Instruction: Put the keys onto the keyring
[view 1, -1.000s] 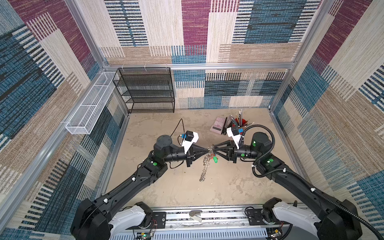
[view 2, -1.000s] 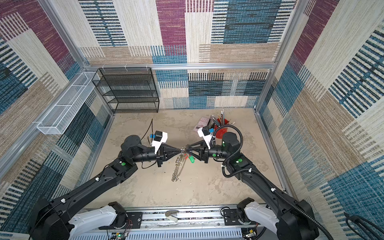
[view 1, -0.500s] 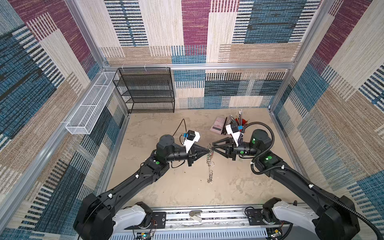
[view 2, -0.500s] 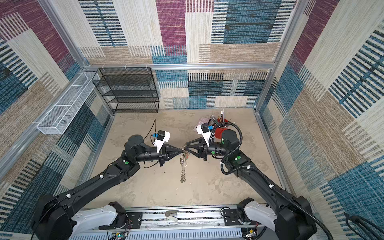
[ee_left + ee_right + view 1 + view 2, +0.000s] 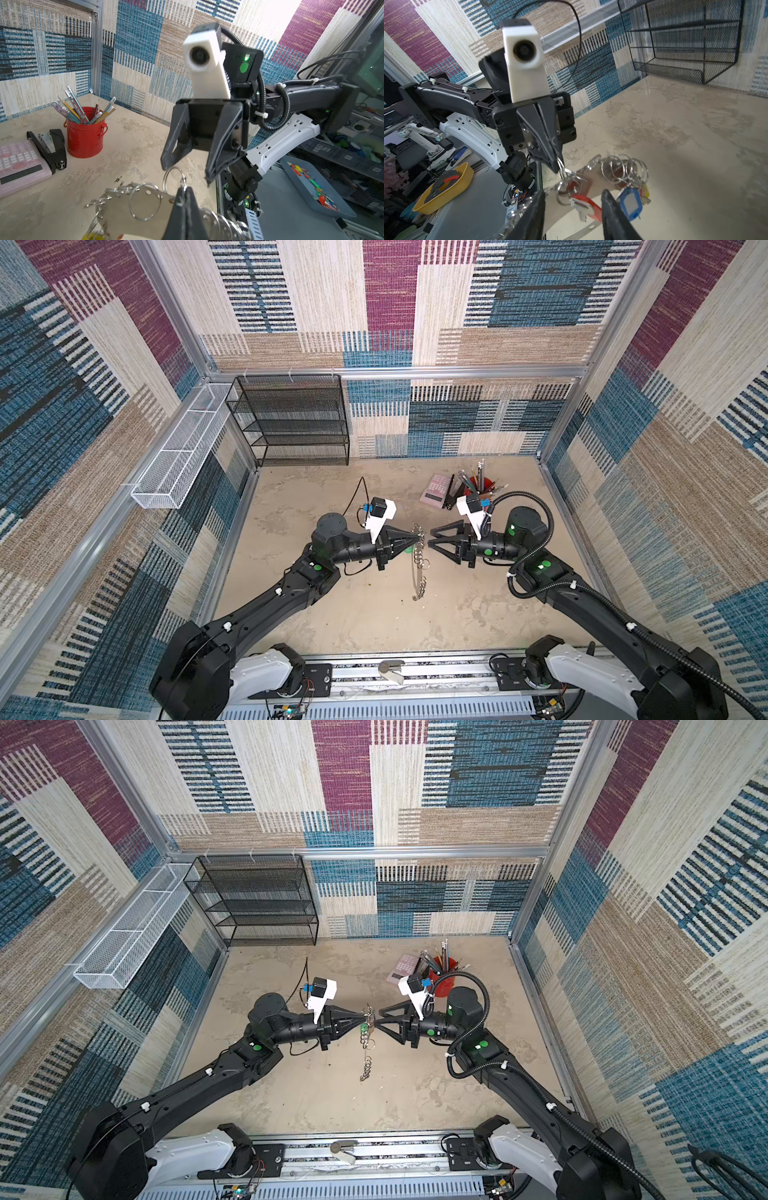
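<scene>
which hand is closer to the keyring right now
Left. The left hand is shut on the keyring, pinching a split ring at its top. The right hand faces it from the opposite side, open, tips close beside the keyring, gripping nothing.

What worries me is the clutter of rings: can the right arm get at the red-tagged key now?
Probably yes. The right gripper, jaws open, faces the red-tagged key, which hangs from the keyring just ahead with nothing between. The left gripper pinches a ring higher up.

Bright even daylight, soft shadows, wide-angle edge bending, wrist-view foregrounds blurred
</scene>
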`<state>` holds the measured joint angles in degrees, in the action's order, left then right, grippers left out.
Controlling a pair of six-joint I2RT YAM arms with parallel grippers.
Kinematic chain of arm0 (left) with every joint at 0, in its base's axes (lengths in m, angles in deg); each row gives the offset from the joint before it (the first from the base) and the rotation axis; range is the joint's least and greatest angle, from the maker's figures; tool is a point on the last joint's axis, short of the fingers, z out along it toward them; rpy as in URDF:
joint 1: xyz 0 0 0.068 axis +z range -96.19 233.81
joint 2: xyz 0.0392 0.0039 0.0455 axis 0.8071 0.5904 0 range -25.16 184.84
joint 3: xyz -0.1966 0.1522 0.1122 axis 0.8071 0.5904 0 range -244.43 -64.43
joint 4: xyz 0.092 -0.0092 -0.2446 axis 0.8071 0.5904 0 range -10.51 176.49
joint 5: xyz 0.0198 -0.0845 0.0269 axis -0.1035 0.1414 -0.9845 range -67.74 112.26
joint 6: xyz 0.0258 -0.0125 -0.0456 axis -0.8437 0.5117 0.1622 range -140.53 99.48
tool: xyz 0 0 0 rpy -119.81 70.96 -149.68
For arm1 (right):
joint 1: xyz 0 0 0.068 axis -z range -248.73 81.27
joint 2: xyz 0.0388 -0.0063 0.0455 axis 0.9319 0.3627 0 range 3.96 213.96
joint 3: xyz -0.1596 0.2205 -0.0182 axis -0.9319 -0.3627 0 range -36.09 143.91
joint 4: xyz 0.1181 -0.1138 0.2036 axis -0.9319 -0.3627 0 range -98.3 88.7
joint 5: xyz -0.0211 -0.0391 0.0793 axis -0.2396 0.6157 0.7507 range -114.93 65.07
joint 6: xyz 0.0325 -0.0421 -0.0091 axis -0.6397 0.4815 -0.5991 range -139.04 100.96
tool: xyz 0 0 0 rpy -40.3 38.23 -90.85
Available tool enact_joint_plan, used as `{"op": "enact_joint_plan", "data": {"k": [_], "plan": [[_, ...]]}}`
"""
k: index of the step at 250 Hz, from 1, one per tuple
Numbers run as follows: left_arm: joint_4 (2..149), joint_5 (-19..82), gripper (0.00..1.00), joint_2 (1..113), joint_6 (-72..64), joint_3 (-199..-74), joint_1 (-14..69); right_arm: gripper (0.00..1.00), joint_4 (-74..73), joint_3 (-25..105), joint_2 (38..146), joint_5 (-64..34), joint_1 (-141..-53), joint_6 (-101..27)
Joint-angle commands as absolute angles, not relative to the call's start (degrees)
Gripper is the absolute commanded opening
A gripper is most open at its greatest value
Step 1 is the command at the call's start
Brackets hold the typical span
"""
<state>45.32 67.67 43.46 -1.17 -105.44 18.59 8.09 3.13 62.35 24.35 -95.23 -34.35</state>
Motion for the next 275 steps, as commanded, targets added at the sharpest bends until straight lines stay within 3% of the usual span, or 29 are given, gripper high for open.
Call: {"op": "enact_joint_plan", "data": {"k": [1,62,156,275], "plan": [[34.78,69.39,0.00,44.26,4.43,-105.30,18.74,0.46,9.07,1.58,62.23,24.38,-95.38,-34.46],[29.46,70.17,0.00,46.31,7.95,-105.27,18.75,0.62,10.87,0.78,62.92,24.86,-96.17,-33.41],[29.54,71.66,0.00,47.06,9.32,-106.00,18.74,0.63,14.79,1.31,65.39,24.63,-96.42,-33.07],[35.53,69.25,0.00,46.44,4.84,-106.97,18.90,0.06,16.00,-1.25,62.55,25.18,-96.42,-33.75]]}}
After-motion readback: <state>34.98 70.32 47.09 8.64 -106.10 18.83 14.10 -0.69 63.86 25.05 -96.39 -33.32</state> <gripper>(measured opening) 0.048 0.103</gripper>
